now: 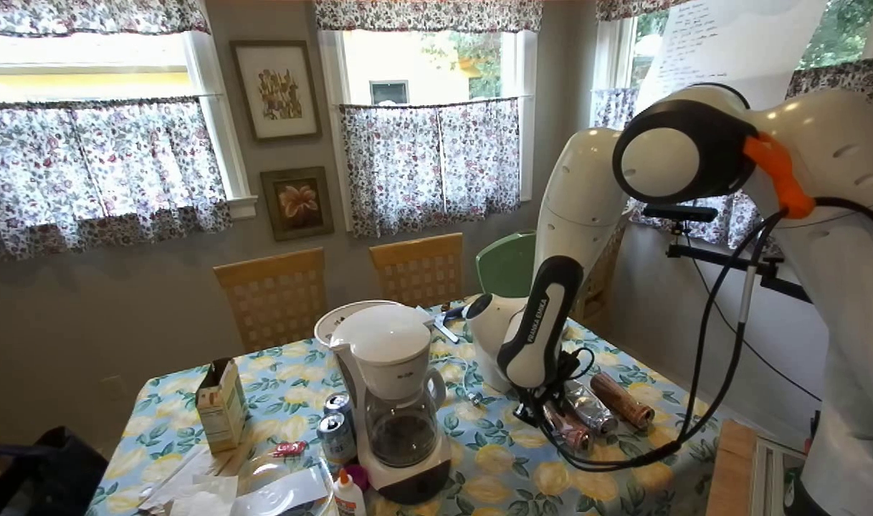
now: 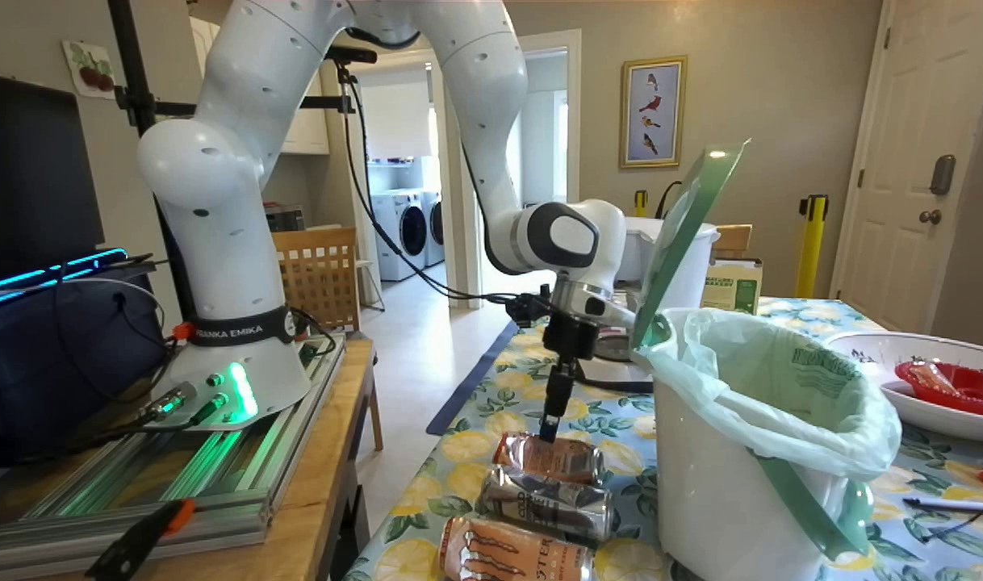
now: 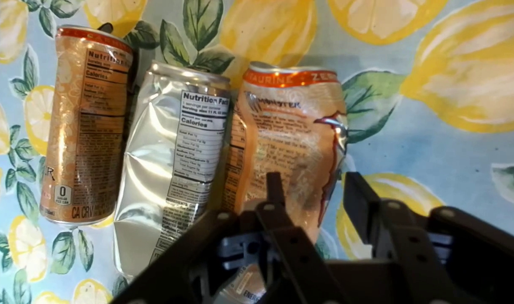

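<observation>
Close by the jaws, in an exterior view, an orange can [image 1: 571, 428] lies on its side on the table [image 1: 494, 459]. A silver can [image 1: 591, 407] lies next to it, and another orange can [image 1: 621, 401] is farthest from the jaws. Well apart from them stands a white coffee maker [image 1: 401, 401]. Also in an exterior view, the tips of the jaws are right at the top of the nearest orange can, and a white bin [image 2: 717, 492] stands near them. Seen from the wrist, the jaws are spread partway: one finger [image 3: 275, 188] is over that can, the other is just past its dented edge, and lemon cloth [image 3: 343, 230] shows in the gap.
</observation>
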`<action>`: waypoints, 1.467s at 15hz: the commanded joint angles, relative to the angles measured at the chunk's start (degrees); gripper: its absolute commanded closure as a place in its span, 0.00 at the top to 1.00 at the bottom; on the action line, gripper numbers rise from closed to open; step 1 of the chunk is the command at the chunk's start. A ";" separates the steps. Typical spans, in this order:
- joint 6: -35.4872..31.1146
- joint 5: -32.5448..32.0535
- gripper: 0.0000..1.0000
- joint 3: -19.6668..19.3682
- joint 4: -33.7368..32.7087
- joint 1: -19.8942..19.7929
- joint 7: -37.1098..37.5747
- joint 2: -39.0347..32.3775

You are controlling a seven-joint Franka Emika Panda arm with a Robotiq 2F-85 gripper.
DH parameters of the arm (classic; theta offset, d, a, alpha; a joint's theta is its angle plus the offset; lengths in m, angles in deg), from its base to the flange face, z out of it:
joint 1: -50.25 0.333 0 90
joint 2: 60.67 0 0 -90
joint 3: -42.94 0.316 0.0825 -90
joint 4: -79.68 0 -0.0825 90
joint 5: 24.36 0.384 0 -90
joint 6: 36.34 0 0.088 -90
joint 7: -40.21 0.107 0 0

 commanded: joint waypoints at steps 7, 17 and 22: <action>1.60 -1.57 0.49 -1.01 -1.25 0.97 1.68 -1.40; 4.59 -0.03 0.01 0.25 -1.74 -0.63 -0.17 -0.64; 5.04 2.11 0.01 1.77 -0.87 -1.98 -1.40 2.27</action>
